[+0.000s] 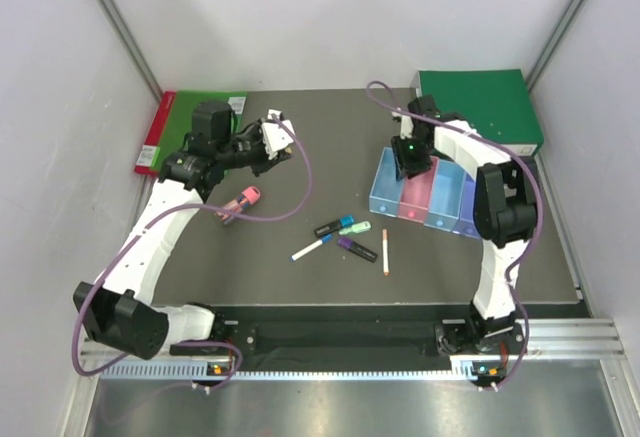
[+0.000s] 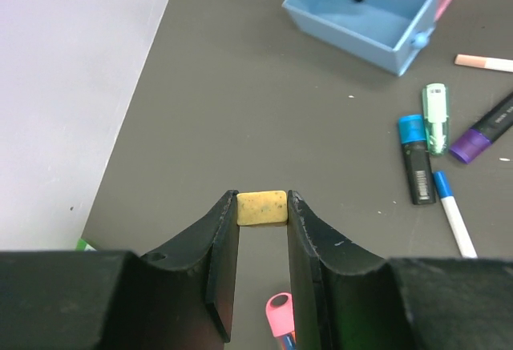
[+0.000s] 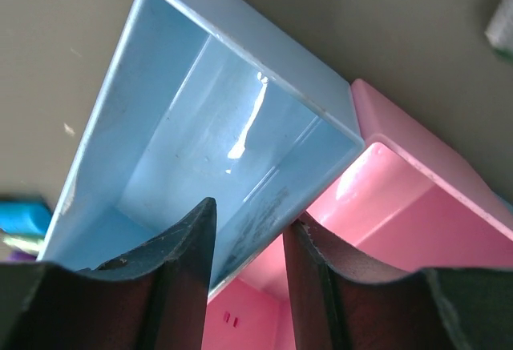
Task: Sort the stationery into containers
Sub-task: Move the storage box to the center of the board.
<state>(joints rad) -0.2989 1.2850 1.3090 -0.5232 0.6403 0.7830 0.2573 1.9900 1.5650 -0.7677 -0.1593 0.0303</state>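
between the left gripper point(image 2: 262, 242) fingertips sits a small yellow eraser point(image 2: 262, 207), pinched, its long axis running across the jaws. beyond and to the right of those jaws the pens point(image 2: 437, 138) lie mostly lengthwise, away from the camera. right gripper point(image 3: 248, 226) jaws stand narrow, straddling the wall shared by the light blue bin point(image 3: 200, 142) and pink bin point(image 3: 385, 214).
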